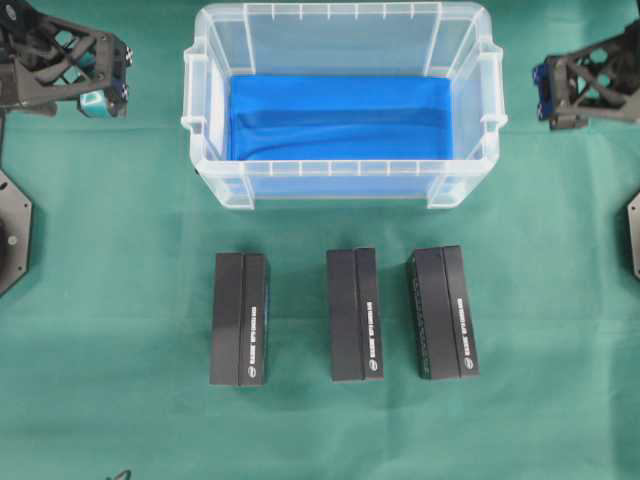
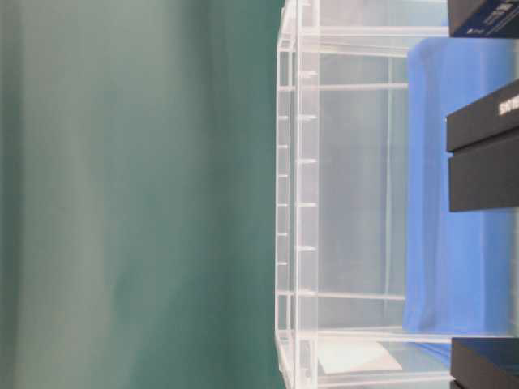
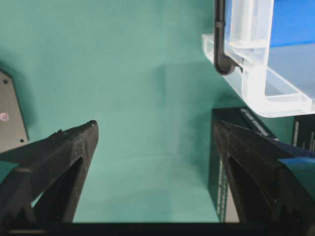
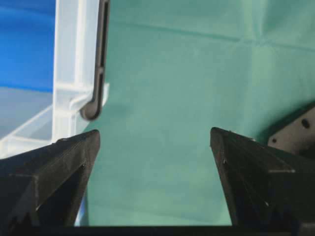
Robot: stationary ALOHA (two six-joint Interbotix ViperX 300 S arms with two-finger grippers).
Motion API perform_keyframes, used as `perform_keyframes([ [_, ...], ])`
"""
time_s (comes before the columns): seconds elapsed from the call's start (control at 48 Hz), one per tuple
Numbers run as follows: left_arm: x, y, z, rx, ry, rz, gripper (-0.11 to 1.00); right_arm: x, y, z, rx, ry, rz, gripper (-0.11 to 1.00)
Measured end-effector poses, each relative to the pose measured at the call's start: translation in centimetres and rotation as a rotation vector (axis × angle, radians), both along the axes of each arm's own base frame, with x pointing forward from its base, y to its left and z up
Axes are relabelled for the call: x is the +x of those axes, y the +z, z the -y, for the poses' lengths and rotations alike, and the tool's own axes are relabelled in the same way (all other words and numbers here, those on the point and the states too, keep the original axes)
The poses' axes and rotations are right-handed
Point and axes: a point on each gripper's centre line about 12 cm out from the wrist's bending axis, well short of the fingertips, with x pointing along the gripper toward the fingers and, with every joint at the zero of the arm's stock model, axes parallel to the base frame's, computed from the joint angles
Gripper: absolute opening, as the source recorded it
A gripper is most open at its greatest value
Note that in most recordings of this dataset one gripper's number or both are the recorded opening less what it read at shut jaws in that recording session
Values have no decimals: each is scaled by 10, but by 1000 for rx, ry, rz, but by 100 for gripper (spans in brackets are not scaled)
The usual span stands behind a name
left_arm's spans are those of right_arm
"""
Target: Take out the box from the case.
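The case (image 1: 340, 168), a clear plastic bin with a blue lining (image 1: 340, 115), stands at the back middle with nothing else inside it. Three black boxes lie in a row on the green cloth in front of it: left (image 1: 240, 318), middle (image 1: 355, 314), right (image 1: 442, 312). My left gripper (image 1: 118, 75) hovers at the back left, beside the case, open and empty. In the left wrist view its jaws (image 3: 155, 130) stand wide over bare cloth, with the case corner (image 3: 256, 73) and one box (image 3: 219, 162) to the right. My right gripper (image 1: 545, 95) is at the back right, open (image 4: 155, 137), with the case wall (image 4: 74, 64) to its left.
Black arm base plates sit at the left edge (image 1: 12, 235) and right edge (image 1: 633, 235) of the table. Green cloth covers the whole surface. In the table-level view the case (image 2: 296, 203) fills the right half, with box ends (image 2: 486, 154) in front of it.
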Motion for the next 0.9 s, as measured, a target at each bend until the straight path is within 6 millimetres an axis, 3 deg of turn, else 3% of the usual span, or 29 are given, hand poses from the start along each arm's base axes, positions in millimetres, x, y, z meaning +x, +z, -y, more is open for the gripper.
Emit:
perform_keyframes([
  [0.896, -1, 0, 1, -2, -2, -9, 97, -2, 0, 7, 3, -8, -3, 90],
])
